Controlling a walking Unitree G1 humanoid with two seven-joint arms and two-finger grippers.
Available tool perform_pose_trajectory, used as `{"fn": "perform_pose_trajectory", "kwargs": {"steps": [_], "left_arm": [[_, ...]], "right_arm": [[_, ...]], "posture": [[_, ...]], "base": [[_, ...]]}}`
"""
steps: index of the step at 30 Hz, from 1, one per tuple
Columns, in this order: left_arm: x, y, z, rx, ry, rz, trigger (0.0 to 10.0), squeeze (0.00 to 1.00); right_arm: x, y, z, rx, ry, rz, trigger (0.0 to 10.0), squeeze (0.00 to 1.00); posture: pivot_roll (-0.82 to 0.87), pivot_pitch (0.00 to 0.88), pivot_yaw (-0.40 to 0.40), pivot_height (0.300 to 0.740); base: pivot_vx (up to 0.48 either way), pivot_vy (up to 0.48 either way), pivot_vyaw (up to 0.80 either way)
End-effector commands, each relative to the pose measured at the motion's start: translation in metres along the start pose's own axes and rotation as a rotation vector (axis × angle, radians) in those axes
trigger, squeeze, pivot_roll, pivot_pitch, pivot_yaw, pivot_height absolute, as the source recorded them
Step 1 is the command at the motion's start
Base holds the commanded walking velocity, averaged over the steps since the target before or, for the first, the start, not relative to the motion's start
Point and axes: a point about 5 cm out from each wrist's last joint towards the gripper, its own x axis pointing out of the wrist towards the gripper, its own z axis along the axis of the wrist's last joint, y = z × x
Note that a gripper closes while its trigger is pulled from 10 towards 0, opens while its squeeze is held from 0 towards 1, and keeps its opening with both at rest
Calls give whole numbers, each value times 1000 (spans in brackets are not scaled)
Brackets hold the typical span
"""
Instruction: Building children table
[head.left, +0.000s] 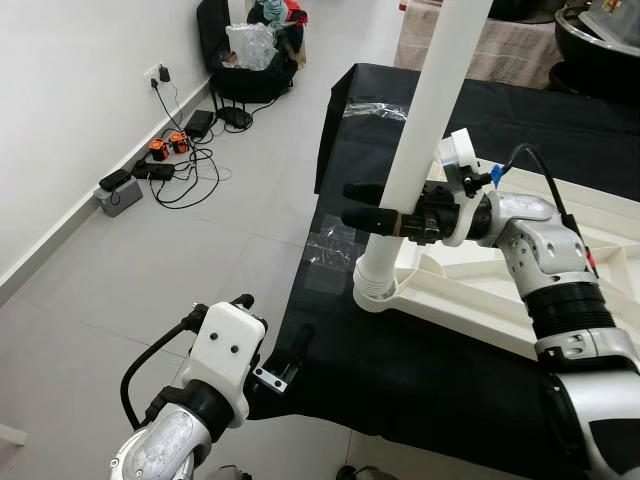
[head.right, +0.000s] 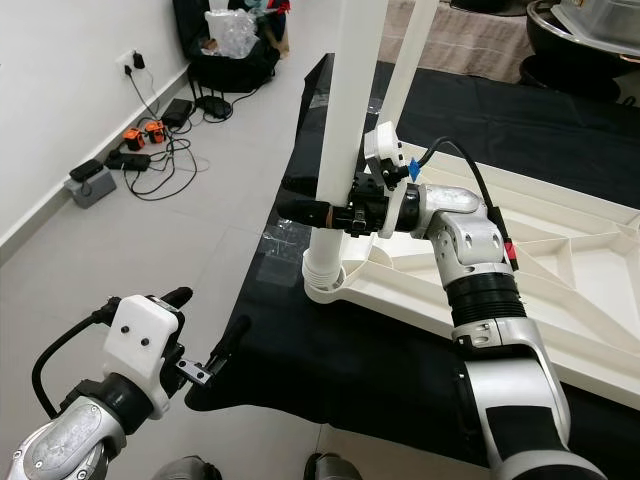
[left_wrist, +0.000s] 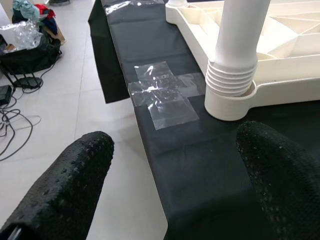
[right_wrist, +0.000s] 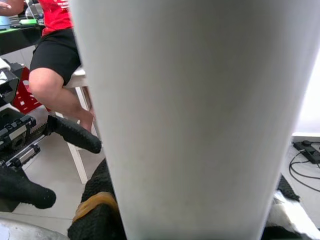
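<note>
A white tabletop (head.left: 470, 300) lies upside down on a black cloth (head.left: 400, 380). A long white table leg (head.left: 425, 110) stands upright in its near-left corner socket (head.left: 378, 292), ribbed end down. My right gripper (head.left: 348, 204) is shut on the leg a little above the socket, one black finger on each side; in the right wrist view the leg (right_wrist: 195, 115) is very close. My left gripper (head.left: 272, 325) hangs low beside the cloth's front-left edge, open, with nothing between its fingers (left_wrist: 60, 185). It points toward the socket (left_wrist: 232, 100).
Strips of clear tape (left_wrist: 162, 95) lie on the cloth near the socket. A second white leg (head.right: 408, 50) rises farther back. Cables and power strips (head.left: 165, 165) and a black bag (head.left: 245, 60) sit on the floor by the left wall. A person (right_wrist: 55, 65) sits beyond.
</note>
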Motion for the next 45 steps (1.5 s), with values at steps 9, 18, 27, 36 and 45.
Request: {"fn": "perform_pose_trajectory", "kwargs": {"steps": [9, 18, 27, 36, 45], "left_arm": [[0, -2, -1, -1, 13, -23, 10000, 0], [0, -1, -1, 1, 11, -22, 10000, 0], [0, -1, -1, 2, 12, -20, 10000, 0], [2, 0, 0, 4, 7, -15, 10000, 0], [1, -3, -5, -4, 36, -32, 10000, 0]], "right_arm": [[-9, 4, -10, -5, 56, 27, 10000, 0], [-10, 5, -14, 2, 70, 36, 10000, 0], [-8, 5, -19, 15, 75, 15, 10000, 0], [-6, 0, -30, 46, 89, -92, 10000, 0], [-5, -2, -33, 53, 84, -152, 10000, 0]], "posture": [[113, 152, -67, 740], [113, 152, -64, 740], [112, 155, -64, 740], [111, 155, -66, 740], [108, 156, -61, 740]], "base": [[0, 0, 0], [0, 0, 0], [0, 0, 0], [0, 0, 0], [0, 0, 0]]}}
